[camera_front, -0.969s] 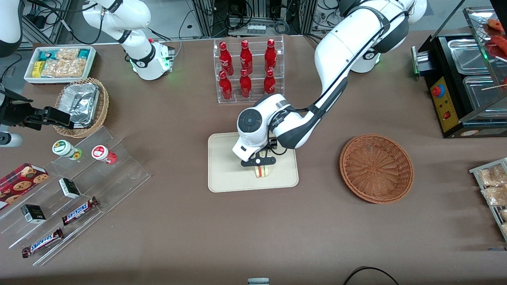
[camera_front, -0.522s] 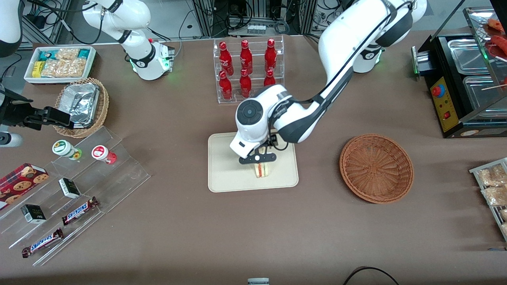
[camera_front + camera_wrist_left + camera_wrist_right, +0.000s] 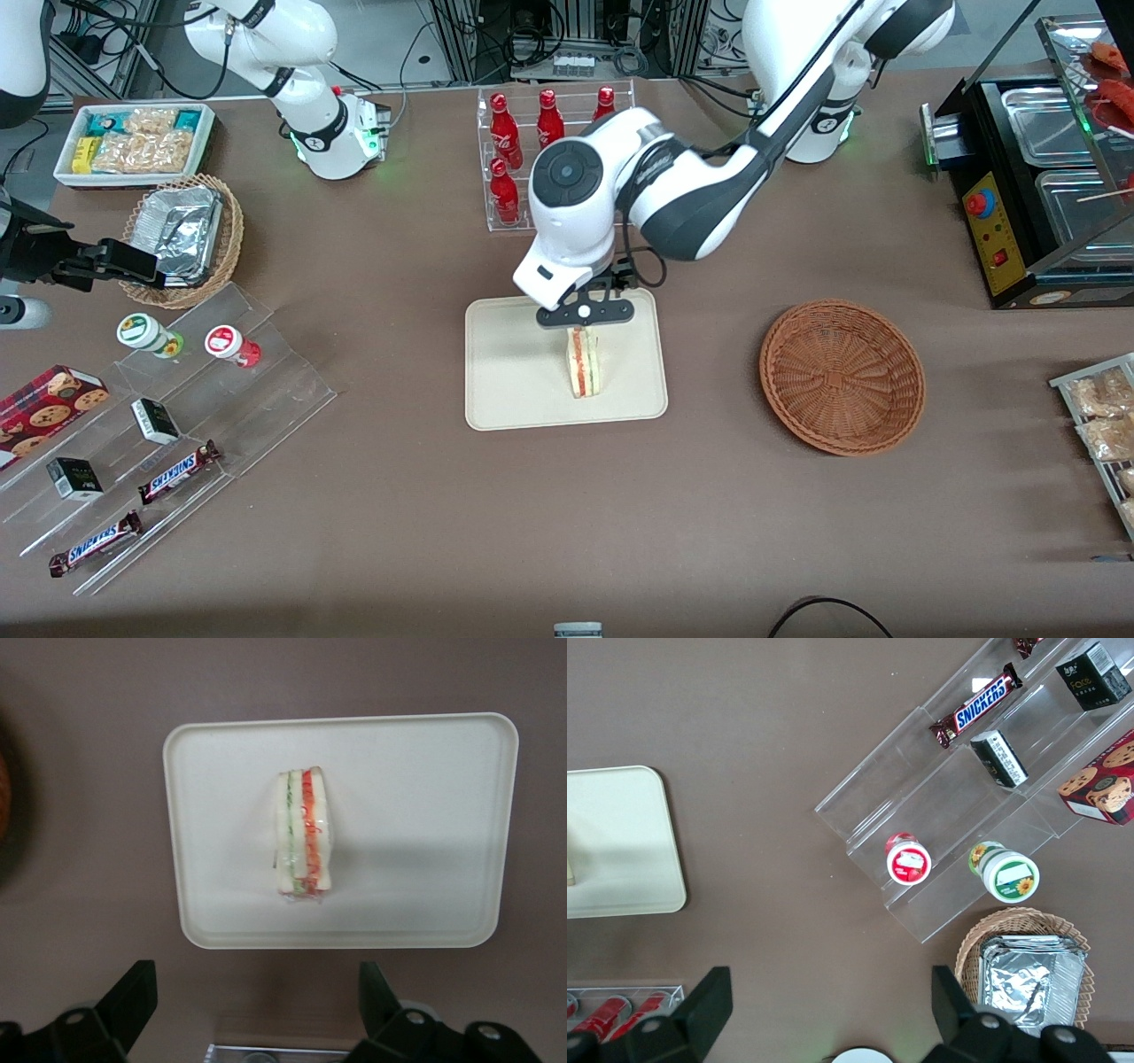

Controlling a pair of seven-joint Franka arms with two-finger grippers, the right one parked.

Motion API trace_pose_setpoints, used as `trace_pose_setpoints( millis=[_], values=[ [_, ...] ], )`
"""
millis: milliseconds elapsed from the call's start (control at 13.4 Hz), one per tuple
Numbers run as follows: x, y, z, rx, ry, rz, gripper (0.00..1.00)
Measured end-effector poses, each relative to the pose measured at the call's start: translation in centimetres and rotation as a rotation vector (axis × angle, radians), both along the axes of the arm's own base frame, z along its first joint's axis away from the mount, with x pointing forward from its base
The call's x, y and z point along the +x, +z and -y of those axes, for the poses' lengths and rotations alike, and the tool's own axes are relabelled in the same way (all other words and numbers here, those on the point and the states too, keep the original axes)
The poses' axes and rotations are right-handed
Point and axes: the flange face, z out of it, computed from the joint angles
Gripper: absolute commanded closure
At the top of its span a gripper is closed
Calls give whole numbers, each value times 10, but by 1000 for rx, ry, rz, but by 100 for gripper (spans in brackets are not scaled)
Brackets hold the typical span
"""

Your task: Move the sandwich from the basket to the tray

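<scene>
My hand (image 3: 585, 314) hangs empty, fingers (image 3: 133, 992) spread apart, above the clear-wrapped triangular sandwich (image 3: 584, 361) standing on the flat cream tray (image 3: 514, 390), its long edge running toward the front camera, the round reddish-brown wicker basket (image 3: 842, 377) well apart.

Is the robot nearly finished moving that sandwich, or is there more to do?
Looks essentially done: the sandwich stands on the tray, and the basket is empty. The gripper is open above the sandwich, holding nothing. Only pulling the arm away seems left.

front overhead, wrists looking down, sharing tray (image 3: 505, 372)
</scene>
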Motion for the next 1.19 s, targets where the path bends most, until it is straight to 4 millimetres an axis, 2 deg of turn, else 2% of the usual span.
trace_pose_setpoints(
  millis=[224, 447, 596, 745, 894, 1193],
  values=[
    [25, 15, -37, -2, -124, -4, 0],
    [52, 22, -85, 28, -133, -38, 0],
    [76, 32, -129, 21, -171, -41, 0],
    [90, 43, -171, 18, -219, -51, 0],
    [93, 50, -198, 26, -213, -54, 0],
    [82, 56, -217, 56, -196, -60, 0]
  ],
)
